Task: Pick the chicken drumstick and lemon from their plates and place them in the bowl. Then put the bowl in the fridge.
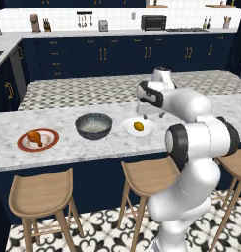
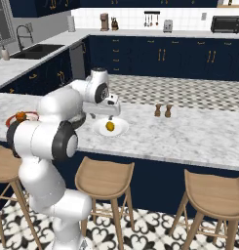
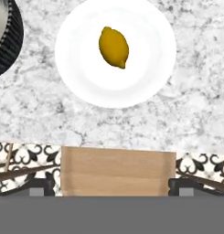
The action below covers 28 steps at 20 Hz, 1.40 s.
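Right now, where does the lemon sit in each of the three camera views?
Left base view: lemon right of centre, right of the bowl.
Right base view: lemon left of centre, under the open gripper.
Hand view: lemon at upper centre.
Shared landmark: the white plate under it.

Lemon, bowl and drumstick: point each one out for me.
lemon (image 3: 114, 47), hand view, middle of the fruit
bowl (image 1: 93, 125), left base view, light inside
drumstick (image 1: 34, 137), left base view, thick end
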Available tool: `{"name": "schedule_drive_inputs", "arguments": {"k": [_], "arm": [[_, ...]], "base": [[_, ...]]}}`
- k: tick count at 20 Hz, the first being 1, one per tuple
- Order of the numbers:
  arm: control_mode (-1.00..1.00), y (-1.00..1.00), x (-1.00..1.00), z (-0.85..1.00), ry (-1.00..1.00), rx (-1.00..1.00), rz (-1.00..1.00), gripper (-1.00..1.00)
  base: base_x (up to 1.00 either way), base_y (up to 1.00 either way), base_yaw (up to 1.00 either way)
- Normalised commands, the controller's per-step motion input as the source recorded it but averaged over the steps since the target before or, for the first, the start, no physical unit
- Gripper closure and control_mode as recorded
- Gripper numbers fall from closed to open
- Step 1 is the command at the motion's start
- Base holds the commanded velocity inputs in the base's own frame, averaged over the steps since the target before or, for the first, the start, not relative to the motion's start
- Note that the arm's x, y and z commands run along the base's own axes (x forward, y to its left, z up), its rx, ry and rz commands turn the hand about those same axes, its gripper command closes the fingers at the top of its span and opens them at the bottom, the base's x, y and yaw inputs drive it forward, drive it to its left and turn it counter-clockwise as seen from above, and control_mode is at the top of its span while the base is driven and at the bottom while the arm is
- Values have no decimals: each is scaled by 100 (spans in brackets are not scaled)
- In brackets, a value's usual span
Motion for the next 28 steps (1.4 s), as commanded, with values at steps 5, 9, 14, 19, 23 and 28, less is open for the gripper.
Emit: {"name": "schedule_drive_inputs", "arguments": {"k": [5, 9, 14, 19, 23, 28], "arm": [[-100, 0, 87, -46, 5, 0, 1, -100], [-100, 0, 100, -58, 8, 0, 2, -100], [-100, 0, 83, -40, 17, 0, 3, -100], [-100, 0, 65, -46, 11, 0, 4, -100], [-100, 0, 38, -49, 6, 0, 5, -100], [-100, 1, 0, -17, 2, 0, 2, -100]], "base": [[0, 0, 0], [0, 0, 0], [0, 0, 0], [0, 0, 0], [0, 0, 0], [0, 0, 0]]}}
